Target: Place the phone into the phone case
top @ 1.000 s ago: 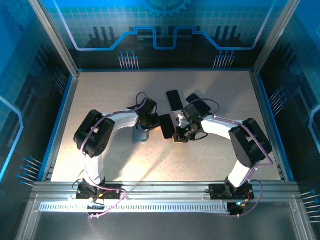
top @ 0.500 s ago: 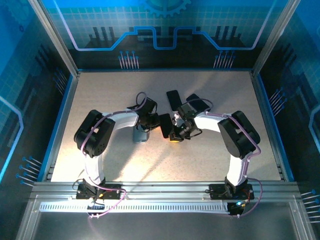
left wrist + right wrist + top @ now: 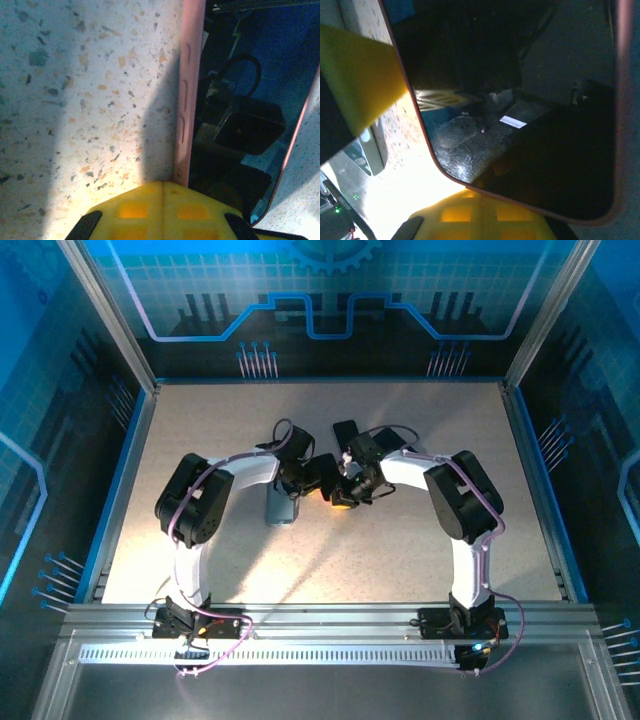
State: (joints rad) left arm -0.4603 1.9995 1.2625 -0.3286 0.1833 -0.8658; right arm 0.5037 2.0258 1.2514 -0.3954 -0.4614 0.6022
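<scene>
A black glossy phone (image 3: 245, 100) (image 3: 530, 100) lies flat on the table with a pink case rim (image 3: 186, 95) (image 3: 615, 100) around its screen. In the top view the phone (image 3: 322, 475) sits between the two wrists. My left gripper (image 3: 164, 200) is shut, its yellow fingertips pressed together and touching the near end of the pink rim's long side. My right gripper (image 3: 481, 212) is also shut, its yellow tips against the phone's rounded near corner. The yellow tip of the left gripper (image 3: 360, 85) shows at the phone's other long edge. From above, the left gripper (image 3: 303, 480) and right gripper (image 3: 343, 502) flank the phone.
A grey flat object (image 3: 281, 508) (image 3: 372, 145) lies just near-left of the phone. Another dark slab (image 3: 345, 430) rests behind the right wrist. The speckled tabletop (image 3: 220, 430) is fenced by a blue-edged frame (image 3: 130, 440).
The right arm has folded leftward, bringing its gripper up against the phone. The phone has slid left and away, toward the left gripper, which shifted slightly. Both grippers stayed shut.
</scene>
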